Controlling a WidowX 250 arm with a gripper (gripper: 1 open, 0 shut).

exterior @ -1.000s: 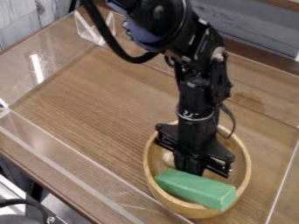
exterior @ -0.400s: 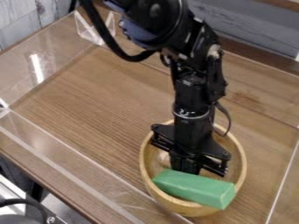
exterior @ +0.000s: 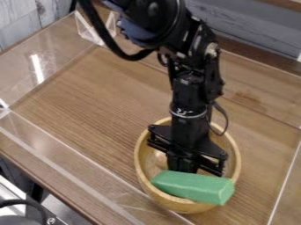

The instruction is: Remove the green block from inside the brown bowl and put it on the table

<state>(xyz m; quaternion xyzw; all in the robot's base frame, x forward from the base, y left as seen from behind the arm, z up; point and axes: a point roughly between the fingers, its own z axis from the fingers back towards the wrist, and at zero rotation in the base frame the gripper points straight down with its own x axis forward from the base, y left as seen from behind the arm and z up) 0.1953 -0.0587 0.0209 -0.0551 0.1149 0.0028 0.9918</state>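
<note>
A black robot arm reaches steeply down into the brown bowl (exterior: pixel 159 198) near the front edge of the wood-grain table (exterior: pixel 94 105), its gripper (exterior: pixel 192 171) drawn together just behind the green block (exterior: pixel 194 187); whether the fingertips pinch the block's far edge is hidden from this side. The block lies tilted inside the bowl, propped toward the near rim. It looks like a light, rigid, matte bar that should not slip readily, best taken across its narrow width near mid-length so it lifts level.
</note>
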